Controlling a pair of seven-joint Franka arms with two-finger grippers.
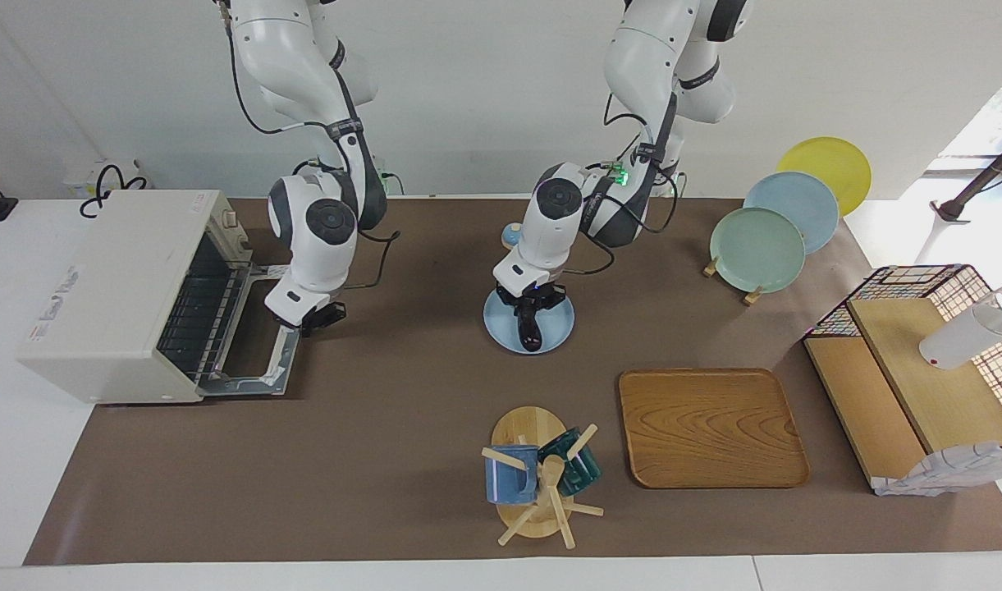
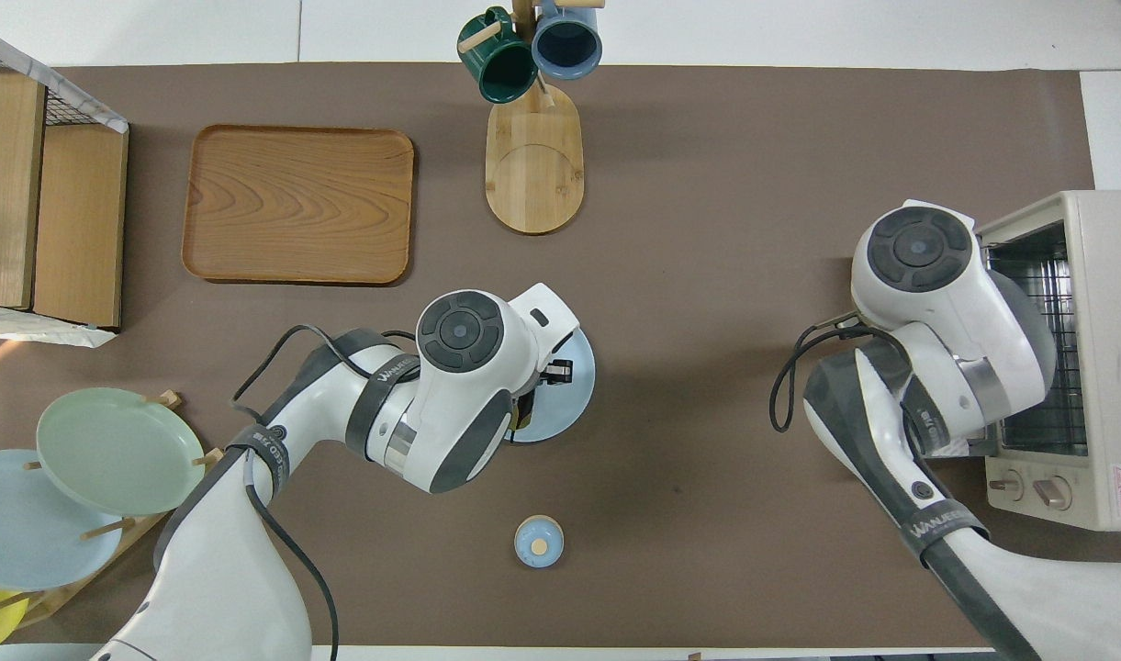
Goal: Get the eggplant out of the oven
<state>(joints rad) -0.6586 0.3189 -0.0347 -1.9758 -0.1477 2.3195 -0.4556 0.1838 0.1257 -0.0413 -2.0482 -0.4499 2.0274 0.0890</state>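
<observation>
Eggplant [image 1: 530,327] is out of the oven [image 1: 115,291], lying on the small blue plate [image 1: 554,332] mid-table, well apart from the open oven at the right arm's end. Oven door [image 1: 250,349] is partly raised, and no eggplant shows on the rack.

Left pincer [image 1: 530,305] sits right over the eggplant's end nearer the robots, fingertips clenched. From the facing view I can't tell whether it pinches the eggplant or just closed above it. In the overhead view the wrist hides the contact.

Right pincer [image 1: 318,316] is clenched and empty, at the edge of the partly raised oven door. That arm is lifting the door.

My read: the step in hand is picking the eggplant up off the plate. To do it well:
- make sure it's gripped firmly before any lift
- go straight up, no sideways sweep; the eggplant is round and glossy and would likely roll off the shallow plate
- mind the small blue knob [image 1: 513,236] on the table nearer the robots when retracting.
</observation>
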